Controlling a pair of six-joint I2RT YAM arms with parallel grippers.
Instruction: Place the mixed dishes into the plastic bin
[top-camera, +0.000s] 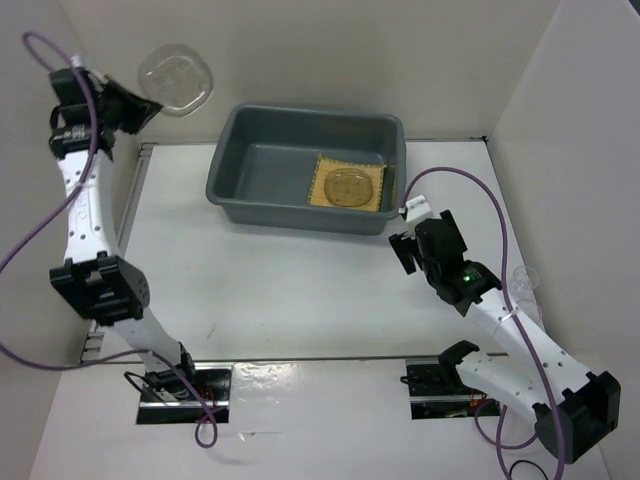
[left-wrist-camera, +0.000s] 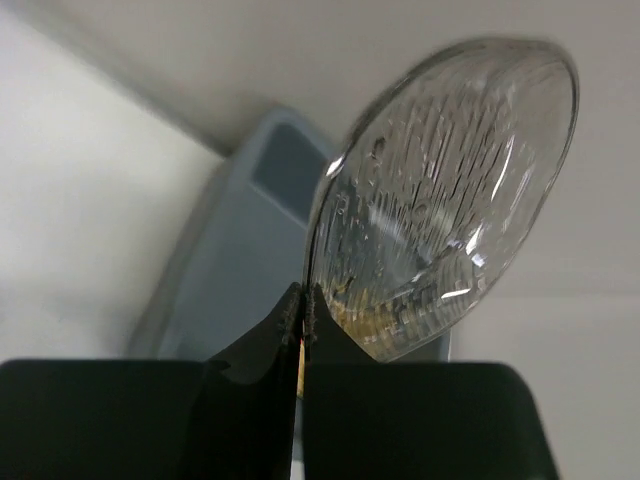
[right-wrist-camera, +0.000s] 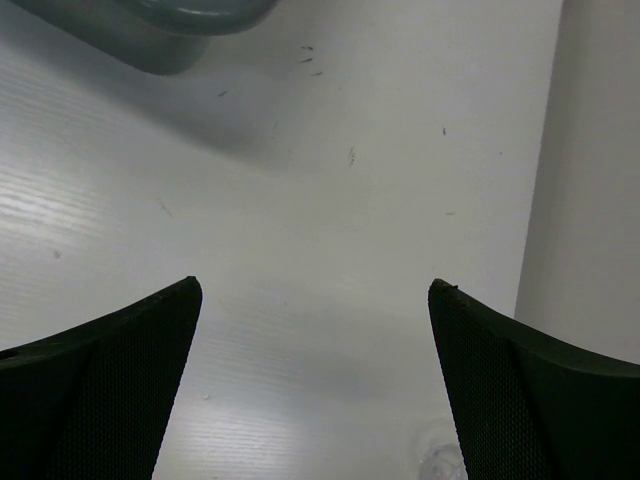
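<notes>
Grey rectangular plastic bin (top-camera: 270, 170) stands at the far middle of the white table (top-camera: 300, 290), its long axis running left to right, slightly skewed. Square tan bamboo mat (top-camera: 378, 198) lies flat on the bin floor at the right end, edges roughly parallel to the walls. A see-through round plastic plate (top-camera: 348, 186) rests flat on the mat's centre. Left gripper (top-camera: 140, 105) (left-wrist-camera: 303, 310) is raised high at the far left, outside the bin, jaws pinched tight on the rim of a second clear plastic plate (top-camera: 177, 78) (left-wrist-camera: 450, 200). This plate stands tilted on edge, extending from the fingers toward the bin side. Right gripper (top-camera: 405, 235) (right-wrist-camera: 315, 285) hangs above bare table near the bin's near right corner, jaws spread wide, holding nothing. Small clear cup (top-camera: 524, 279) sits on the table near the right wall, well apart from the bin; its orientation cannot be told
</notes>
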